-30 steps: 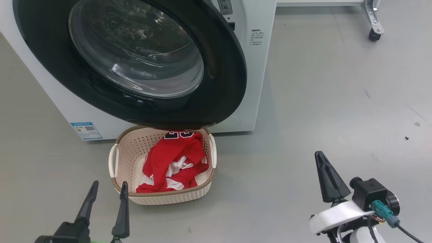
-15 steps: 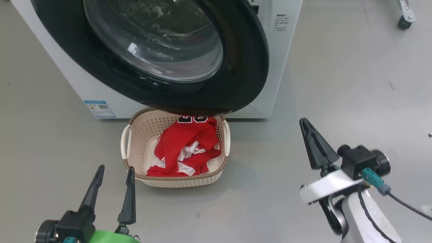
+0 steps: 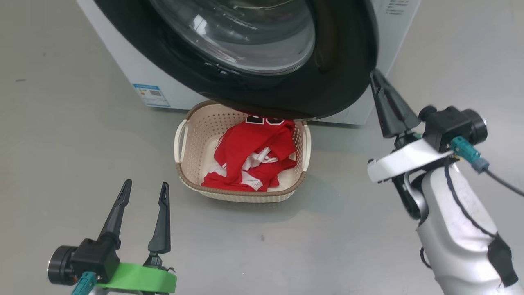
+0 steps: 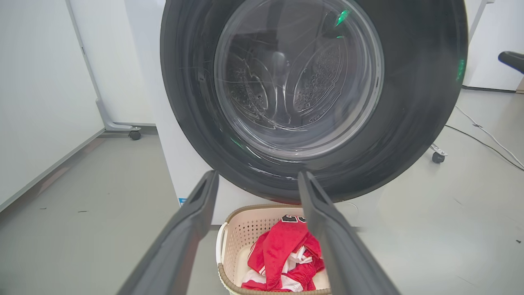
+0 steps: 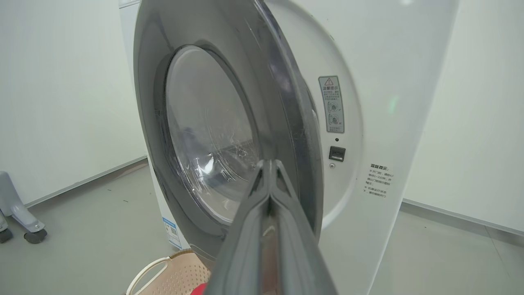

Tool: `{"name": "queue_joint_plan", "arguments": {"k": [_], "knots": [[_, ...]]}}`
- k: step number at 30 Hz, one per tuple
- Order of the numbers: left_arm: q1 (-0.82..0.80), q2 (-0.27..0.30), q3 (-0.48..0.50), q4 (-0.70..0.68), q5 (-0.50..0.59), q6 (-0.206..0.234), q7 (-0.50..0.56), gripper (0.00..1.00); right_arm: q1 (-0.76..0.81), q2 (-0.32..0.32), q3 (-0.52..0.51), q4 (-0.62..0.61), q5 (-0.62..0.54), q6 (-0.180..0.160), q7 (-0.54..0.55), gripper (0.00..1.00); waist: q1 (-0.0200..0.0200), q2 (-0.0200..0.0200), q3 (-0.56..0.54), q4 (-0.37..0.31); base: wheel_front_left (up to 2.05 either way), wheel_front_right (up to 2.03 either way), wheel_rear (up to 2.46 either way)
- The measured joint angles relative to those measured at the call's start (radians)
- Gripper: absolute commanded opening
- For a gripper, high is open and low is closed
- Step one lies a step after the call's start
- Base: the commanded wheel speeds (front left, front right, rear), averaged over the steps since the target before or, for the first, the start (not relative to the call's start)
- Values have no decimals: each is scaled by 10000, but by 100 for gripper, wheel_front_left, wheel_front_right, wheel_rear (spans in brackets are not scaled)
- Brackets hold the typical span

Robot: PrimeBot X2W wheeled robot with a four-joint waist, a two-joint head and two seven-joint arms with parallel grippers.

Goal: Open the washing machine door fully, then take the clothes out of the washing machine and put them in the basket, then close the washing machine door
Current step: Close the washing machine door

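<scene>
Head view: my left gripper [image 3: 146, 183] sits released, empty, near left; my right gripper [image 3: 376, 78], clenched on nothing, points at the right edge of the washing machine door [image 3: 335, 61]. Left wrist view: red clothes [image 4: 278, 254] lie in the basket [image 4: 237, 237] beneath it. Right wrist view: door ajar off the washing machine [image 5: 389, 82].

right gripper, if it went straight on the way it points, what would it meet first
Probably the edge of the washing machine door: the shut right gripper aims at it. Depth unclear; it might slip past onto the washing machine.

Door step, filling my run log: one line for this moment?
door: ajar | clothes: in basket | left gripper: open | right gripper: shut, by door edge
</scene>
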Motion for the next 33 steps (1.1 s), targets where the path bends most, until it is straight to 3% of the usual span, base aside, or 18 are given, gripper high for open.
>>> {"name": "queue_joint_plan", "arguments": {"k": [14,33], "knots": [[-349,-121,-98,240,63,-12,-90,100,-1767,-276,-228,997,19,84,23,0,0,0,585,878,0,0,0],[-812,-268,-192,297,63,-94,-174,100,-3822,-725,-376,2249,40,178,40,0,0,0,1243,1125,0,0,0]]}}
